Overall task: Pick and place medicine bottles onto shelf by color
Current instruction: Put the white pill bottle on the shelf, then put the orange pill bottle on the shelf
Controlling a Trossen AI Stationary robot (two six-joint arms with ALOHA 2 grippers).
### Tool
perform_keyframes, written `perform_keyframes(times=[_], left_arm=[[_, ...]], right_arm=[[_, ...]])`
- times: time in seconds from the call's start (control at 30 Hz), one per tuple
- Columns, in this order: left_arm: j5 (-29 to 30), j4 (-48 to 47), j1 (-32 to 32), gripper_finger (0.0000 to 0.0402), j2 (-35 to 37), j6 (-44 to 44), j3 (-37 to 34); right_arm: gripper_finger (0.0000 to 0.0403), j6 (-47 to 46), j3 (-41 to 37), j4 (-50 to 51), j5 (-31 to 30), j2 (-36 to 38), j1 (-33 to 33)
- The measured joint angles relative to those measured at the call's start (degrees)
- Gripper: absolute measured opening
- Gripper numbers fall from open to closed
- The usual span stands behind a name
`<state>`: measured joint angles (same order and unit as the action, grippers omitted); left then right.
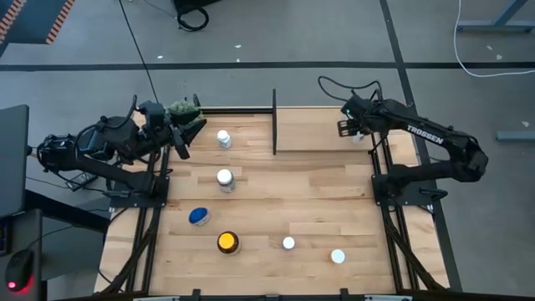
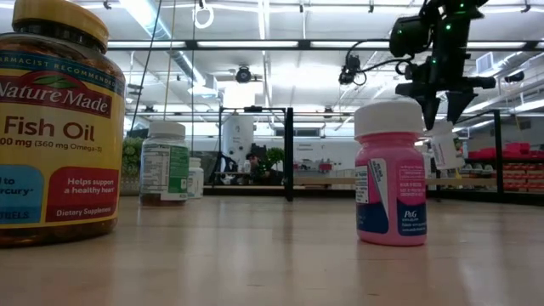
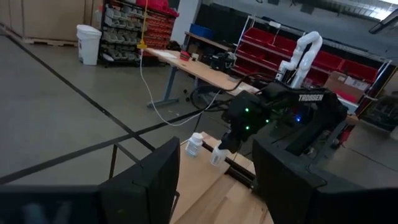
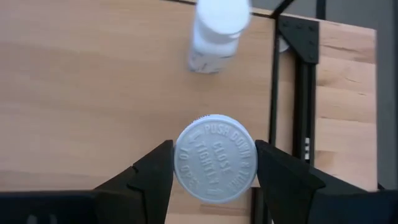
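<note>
My right gripper (image 1: 355, 130) hangs over the right end of the shelf (image 1: 318, 134), shut on a white-capped medicine bottle (image 4: 216, 158). Another white bottle (image 4: 217, 31) stands on the shelf board (image 4: 93, 93) just beyond it. My left gripper (image 3: 217, 186) is open at the table's far left, level, with nothing between its fingers. Several bottles stand on the tabletop: two white-capped ones (image 1: 224, 138) (image 1: 225, 178), a blue-lidded one (image 1: 199, 216), an amber one with a yellow lid (image 1: 227, 242), a pink one (image 2: 391, 170). My right gripper pinches the bottle's white cap by its rim (image 4: 180, 158) between the two fingers, one on each side. The fingers come from above, slanting down. The bottle hangs below them, slightly tilted (image 2: 446, 149), clear of the shelf board.
A green fuzzy plant ball (image 1: 184, 109) sits beside my left gripper. The shelf's black upright post (image 1: 274, 121) stands at its left end, and black rods (image 4: 305, 93) run along its right side. One more white-capped bottle stands near the front edge.
</note>
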<state>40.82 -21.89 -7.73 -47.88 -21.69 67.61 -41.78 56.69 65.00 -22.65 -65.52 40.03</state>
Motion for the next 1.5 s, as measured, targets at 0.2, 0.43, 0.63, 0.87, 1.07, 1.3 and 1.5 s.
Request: perform_keyframes(times=[0.2,0.43,0.63,0.87,1.07,1.3,1.5], left_arm=[[0.00,-0.08,0.00,0.0207,-0.01,0.00,0.00],[0.02,-0.72,0.00,0.0205,-0.02,-0.11,0.00],[0.02,-0.71,0.00,0.0204,-0.02,-0.20,0.00],[0.04,-0.70,0.00,0.0202,-0.02,-0.20,0.00],[0.04,-0.70,0.00,0.0210,-0.02,-0.15,0.00],[0.04,-0.68,0.00,0.0209,-0.02,-0.18,0.00],[0.04,-0.68,0.00,0.0212,-0.02,-0.18,0.00]], right_arm=[[0.0212,-1.46,0.00,-0.90,0.15,-0.12,4.18],[0.0212,-5.44,-4.19,-6.14,4.12,-0.04,6.71],[0.0212,-5.64,-5.16,-7.00,2.69,0.55,6.60],[0.0216,-6.38,-5.25,-6.92,3.86,0.84,7.25],[0.0254,-7.00,-5.60,-5.39,5.17,0.52,7.25],[0.0284,-4.53,-3.84,-3.42,4.50,0.66,7.23],[0.0289,-1.71,1.50,1.90,2.36,0.68,7.21]])
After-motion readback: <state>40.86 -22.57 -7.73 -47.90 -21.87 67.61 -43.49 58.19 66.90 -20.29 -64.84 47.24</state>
